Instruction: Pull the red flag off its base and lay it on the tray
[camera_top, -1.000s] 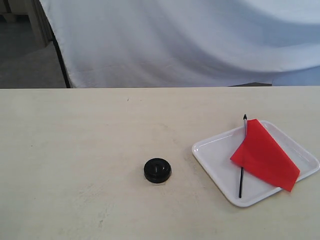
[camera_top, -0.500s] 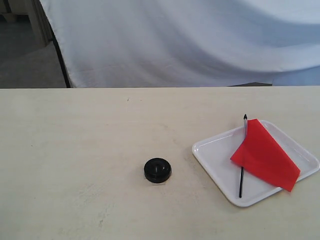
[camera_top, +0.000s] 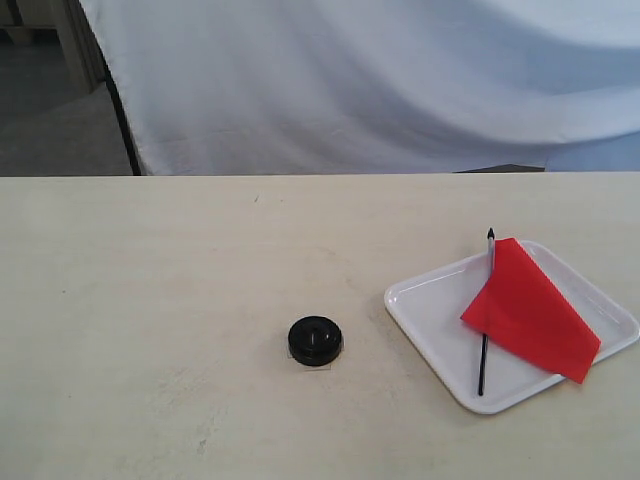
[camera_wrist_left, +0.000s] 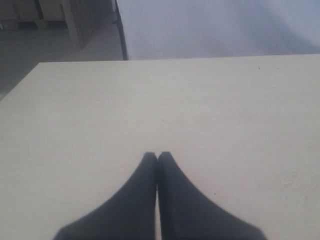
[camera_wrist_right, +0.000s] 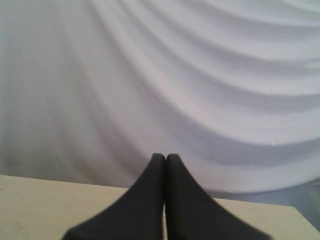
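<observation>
The red flag (camera_top: 530, 312) lies flat in the white tray (camera_top: 425, 303) at the right of the table, its thin pole running from the black tip at the far side towards the near rim. The round black base (camera_top: 315, 340) stands alone on the table, left of the tray, with its centre hole bare. Neither arm shows in the exterior view. My left gripper (camera_wrist_left: 157, 155) is shut with nothing in it, over bare tabletop. My right gripper (camera_wrist_right: 165, 156) is also shut on nothing and faces the white curtain; none of the task's things appear in either wrist view.
A white cloth curtain (camera_top: 360, 80) hangs behind the table's far edge (camera_top: 300, 176). A dark stand leg (camera_top: 120, 110) and wooden furniture (camera_top: 75, 40) are at the back left. The cream tabletop (camera_top: 150, 300) spreads left of the base.
</observation>
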